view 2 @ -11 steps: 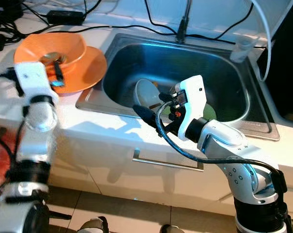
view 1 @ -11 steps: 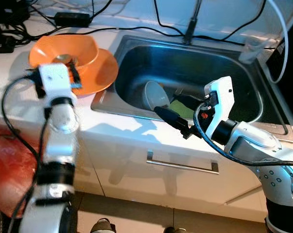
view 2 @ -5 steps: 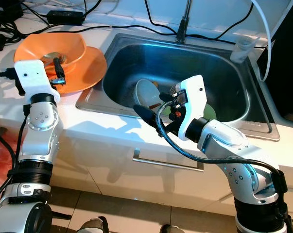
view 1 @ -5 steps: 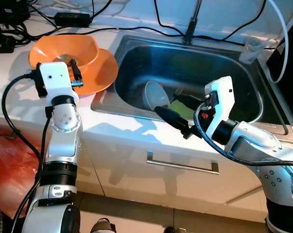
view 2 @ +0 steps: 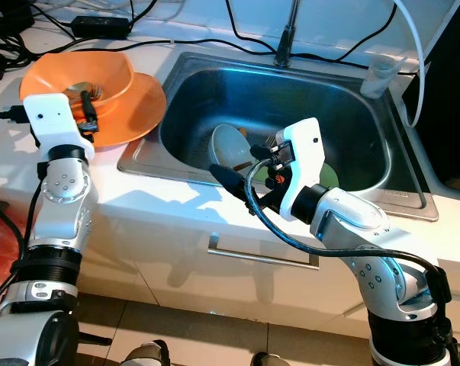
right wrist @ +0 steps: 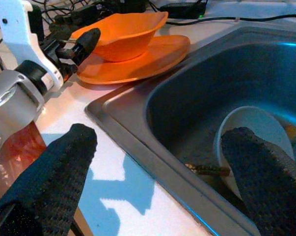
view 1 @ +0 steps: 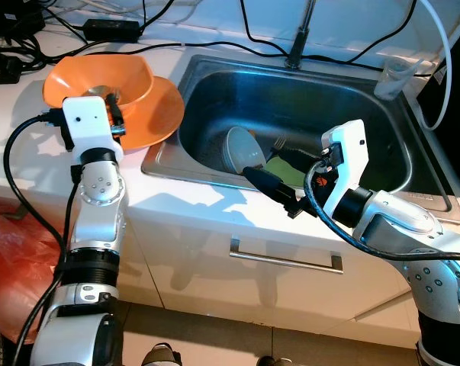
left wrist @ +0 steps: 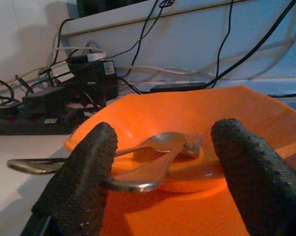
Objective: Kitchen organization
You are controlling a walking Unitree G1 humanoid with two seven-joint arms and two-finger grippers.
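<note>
Jaws apart; sink (view 1: 214, 164) rim hides white bowl (view 1: 243, 149) base.

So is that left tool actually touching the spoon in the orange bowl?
Apart. In the left wrist view the left tool is open, its two black fingers either side, and the spoon lies in the orange bowl beyond them, with orange plate between.

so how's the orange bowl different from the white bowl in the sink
The orange bowl sits upright on an orange plate on the counter; the white bowl lies tipped on its side down in the sink. The orange bowl holds a spoon and fork; the white bowl looks empty. The left gripper is open at the orange bowl's rim; the right gripper, open too, hovers by the sink's front edge.
</note>
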